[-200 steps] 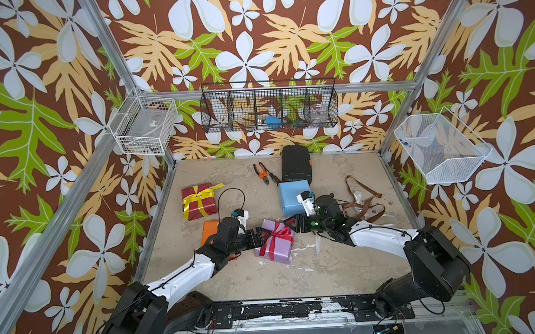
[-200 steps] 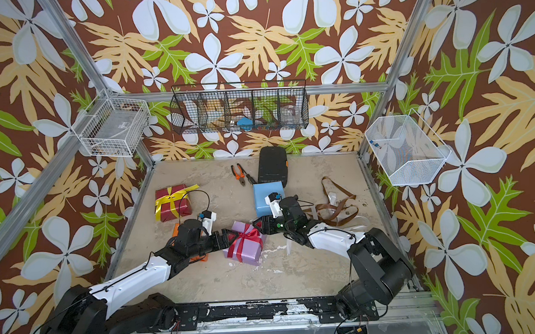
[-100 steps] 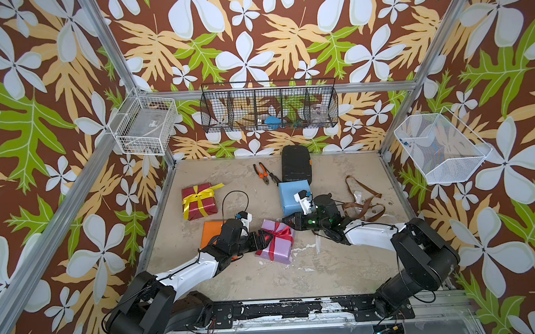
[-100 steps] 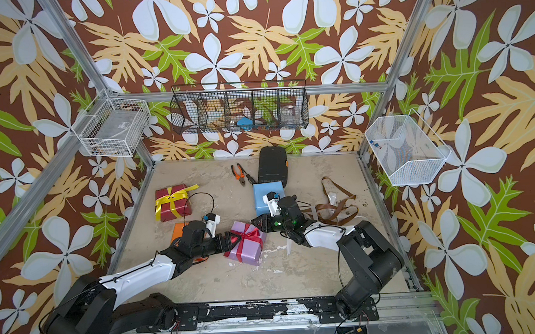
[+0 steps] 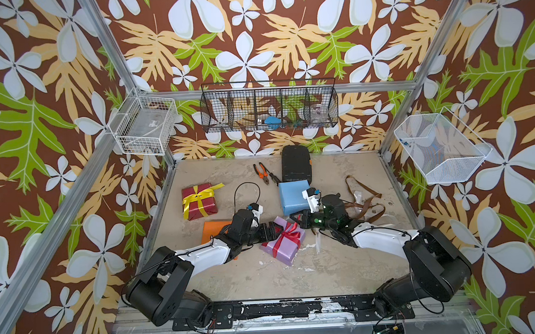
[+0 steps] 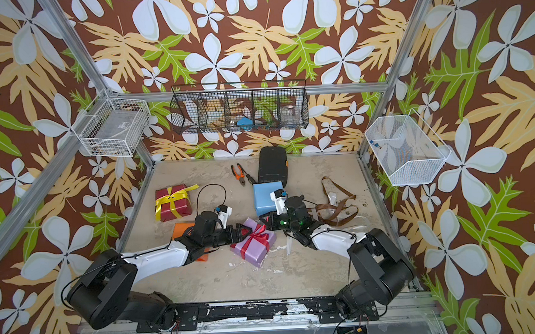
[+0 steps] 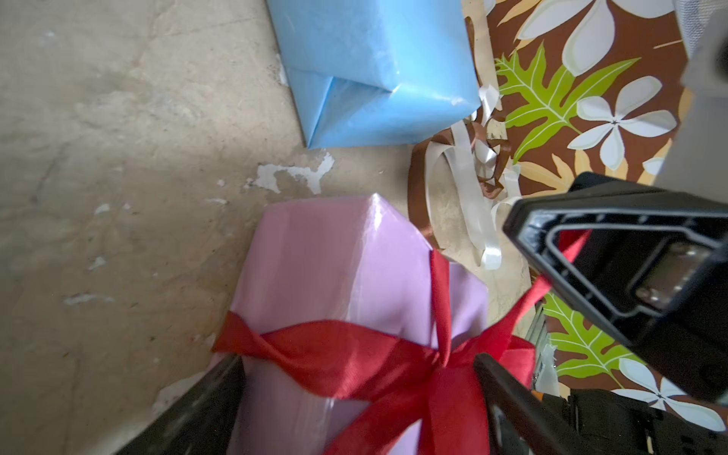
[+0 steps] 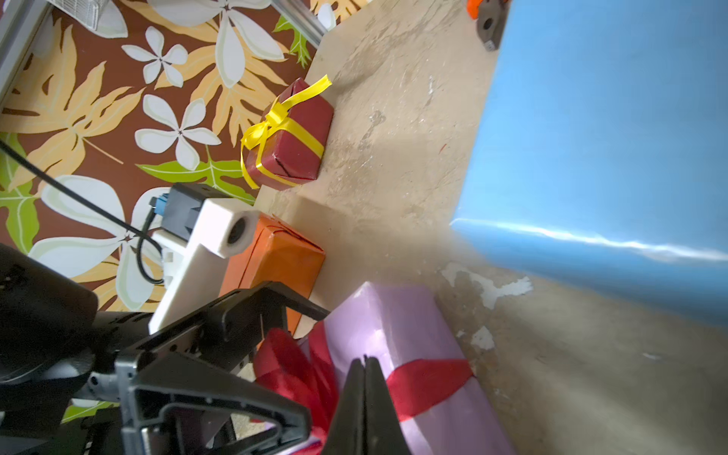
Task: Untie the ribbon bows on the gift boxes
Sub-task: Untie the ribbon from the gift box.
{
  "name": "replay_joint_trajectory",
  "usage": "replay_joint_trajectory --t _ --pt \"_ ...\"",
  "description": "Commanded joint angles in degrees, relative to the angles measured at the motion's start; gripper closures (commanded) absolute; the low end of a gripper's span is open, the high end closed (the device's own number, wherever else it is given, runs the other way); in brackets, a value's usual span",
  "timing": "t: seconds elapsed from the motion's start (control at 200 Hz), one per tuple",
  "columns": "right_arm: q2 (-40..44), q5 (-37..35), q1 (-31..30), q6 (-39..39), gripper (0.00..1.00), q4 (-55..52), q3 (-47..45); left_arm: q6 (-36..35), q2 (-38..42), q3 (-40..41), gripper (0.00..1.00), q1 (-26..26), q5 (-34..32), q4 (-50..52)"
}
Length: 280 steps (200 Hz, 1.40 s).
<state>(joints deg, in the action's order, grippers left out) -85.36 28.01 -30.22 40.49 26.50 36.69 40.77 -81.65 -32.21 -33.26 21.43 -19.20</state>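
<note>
Both arms lay low, stretched across the table [image 5: 265,274], meeting at the lilac box [image 5: 284,248] near its middle. The left claw [image 5: 274,230] stood spread astride the box's end. The right claw [image 5: 295,218] was clenched on the red ribbon [image 5: 290,234].

Case [image 5: 295,164] stood at the back, pliers [image 5: 265,173] just left. Bare box [image 5: 294,196] lay before it; loose ribbons [image 5: 364,203] lay right.
</note>
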Motion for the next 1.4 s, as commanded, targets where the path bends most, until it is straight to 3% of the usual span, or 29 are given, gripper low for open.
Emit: replay_joint_trajectory --t 0.0,0.215,0.455,0.586,0.781,0.976,1.086,1.256,1.396 --pt "0.63 -0.79 0.94 -0.53 1.0 0.02 -1.09 -1.48 1.59 -1.64 0.0 -0.19 -0.84 1.6" --pt "0.31 1.26 1.02 0.03 1.0 1.93 -2.45 -5.1 8.0 0.32 0.01 -0.06 -4.86 9.43" --pt "0.19 3.18 0.96 0.6 1.0 3.11 -2.26 -6.7 14.05 6.07 0.18 -0.6 -7.52 12.01" --pt "-0.02 3.54 1.03 0.77 1.0 3.07 -2.22 -7.81 16.18 5.75 0.21 -2.33 -10.74 13.2" --pt "-0.22 3.82 0.99 0.98 1.0 3.21 -2.52 -11.05 16.55 2.27 0.25 -7.53 -18.73 17.01" --pt "-0.07 4.0 1.03 1.08 1.0 3.21 -2.84 -13.26 12.65 0.4 0.32 -8.51 -20.35 19.19" --pt "0.19 3.83 1.03 1.13 1.0 3.12 -2.93 -13.4 12.38 0.21 0.44 -8.67 -20.31 19.58" --pt "-0.19 3.81 1.04 1.18 1.0 3.2 -2.94 -13.26 13.84 -0.31 0.53 -9.3 -20.55 21.12" --pt "-0.45 4.16 1.02 1.53 1.0 3.56 -2.77 -13.68 14.15 -0.82 0.71 -9.44 -20.95 22.61"
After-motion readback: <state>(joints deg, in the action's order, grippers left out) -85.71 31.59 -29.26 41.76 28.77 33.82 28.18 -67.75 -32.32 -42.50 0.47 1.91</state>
